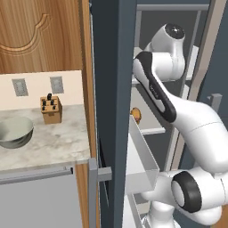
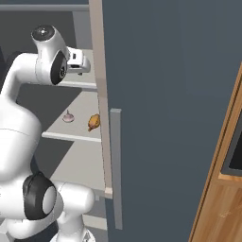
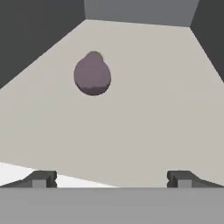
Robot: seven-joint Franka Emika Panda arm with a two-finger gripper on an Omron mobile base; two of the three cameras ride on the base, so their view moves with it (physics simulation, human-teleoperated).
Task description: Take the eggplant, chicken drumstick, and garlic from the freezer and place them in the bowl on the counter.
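From the left base view you see the bowl [image 1: 13,132] waiting at the surface's [image 1: 53,140] left edge. From the right, drumstick [image 2: 93,122] and garlic [image 2: 68,116] share a freezer [image 2: 165,94] shelf. In the hand view your hand [image 3: 112,179] is wide and empty, facing the eggplant [image 3: 92,74] mid-shelf, likely your first pick.

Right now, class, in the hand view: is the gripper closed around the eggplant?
No: the gripper is open, and the eggplant lies apart on the shelf ahead.
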